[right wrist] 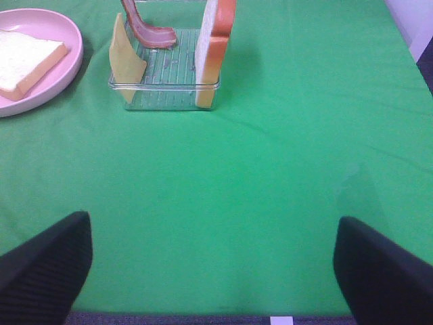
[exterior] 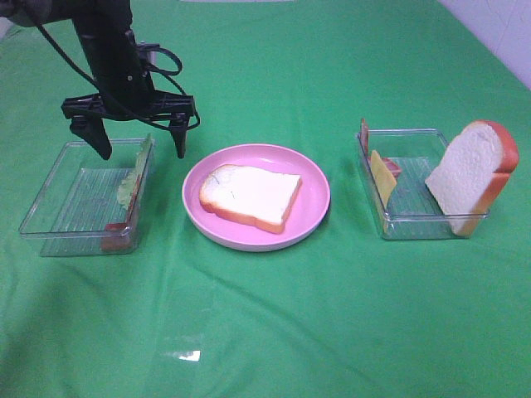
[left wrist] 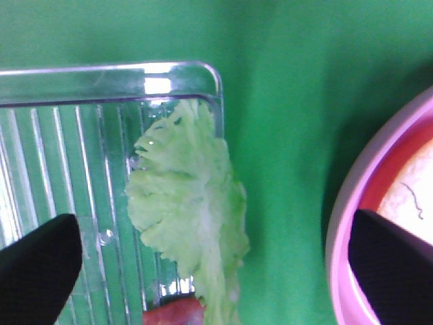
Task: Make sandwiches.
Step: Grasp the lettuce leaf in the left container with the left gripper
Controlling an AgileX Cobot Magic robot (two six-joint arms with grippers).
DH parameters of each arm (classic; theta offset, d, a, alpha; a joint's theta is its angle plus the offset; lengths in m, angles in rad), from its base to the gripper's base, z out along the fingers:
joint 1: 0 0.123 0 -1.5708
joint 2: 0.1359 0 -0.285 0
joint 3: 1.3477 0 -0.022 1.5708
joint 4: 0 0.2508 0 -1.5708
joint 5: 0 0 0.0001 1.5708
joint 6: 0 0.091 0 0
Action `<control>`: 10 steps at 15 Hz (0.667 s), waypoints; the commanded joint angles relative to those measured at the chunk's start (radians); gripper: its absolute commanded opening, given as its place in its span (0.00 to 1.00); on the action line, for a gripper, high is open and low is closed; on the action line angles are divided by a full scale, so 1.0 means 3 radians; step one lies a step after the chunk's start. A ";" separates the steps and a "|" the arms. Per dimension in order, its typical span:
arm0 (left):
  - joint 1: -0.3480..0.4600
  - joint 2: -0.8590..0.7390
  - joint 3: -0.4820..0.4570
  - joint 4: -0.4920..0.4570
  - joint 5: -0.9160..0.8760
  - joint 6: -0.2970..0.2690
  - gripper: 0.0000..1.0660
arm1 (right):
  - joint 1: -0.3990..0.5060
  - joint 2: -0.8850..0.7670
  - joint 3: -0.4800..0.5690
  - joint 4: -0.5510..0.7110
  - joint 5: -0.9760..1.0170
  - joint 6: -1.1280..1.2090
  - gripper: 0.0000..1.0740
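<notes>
Exterior high: left gripper [exterior: 142,152] spread wide, empty, above lettuce [exterior: 131,186] leaning on tray [exterior: 75,240] wall; right gripper [right wrist: 213,267] also wide, empty, over desk [right wrist: 223,169].

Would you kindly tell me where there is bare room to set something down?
The green cloth in front of the plate and both trays is bare and wide. The gap between plate and left tray is narrow, with the left end effector over it; the gap toward the right tray is wider.
</notes>
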 commanded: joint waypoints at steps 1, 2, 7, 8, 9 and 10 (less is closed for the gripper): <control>-0.0010 -0.0003 0.0020 -0.0080 0.0283 -0.0110 0.85 | -0.0013 -0.0087 0.0010 -0.0003 -0.0037 -0.0030 0.88; -0.0010 -0.0003 0.0020 -0.0080 0.0317 -0.0110 0.82 | -0.0013 -0.0087 0.0010 -0.0003 -0.0037 -0.0030 0.88; -0.0010 -0.0010 0.0020 -0.0047 0.0323 -0.0200 0.36 | -0.0013 -0.0087 0.0010 -0.0003 -0.0037 -0.0030 0.88; -0.0010 -0.0010 0.0020 -0.0033 0.0323 -0.0200 0.29 | -0.0013 -0.0087 0.0010 -0.0003 -0.0037 -0.0030 0.88; -0.0010 -0.0007 0.0020 -0.0030 0.0323 -0.0200 0.22 | -0.0013 -0.0087 0.0010 -0.0003 -0.0037 -0.0030 0.88; -0.0010 -0.0007 0.0020 -0.0030 0.0323 -0.0200 0.20 | -0.0013 -0.0087 0.0010 -0.0003 -0.0037 -0.0030 0.88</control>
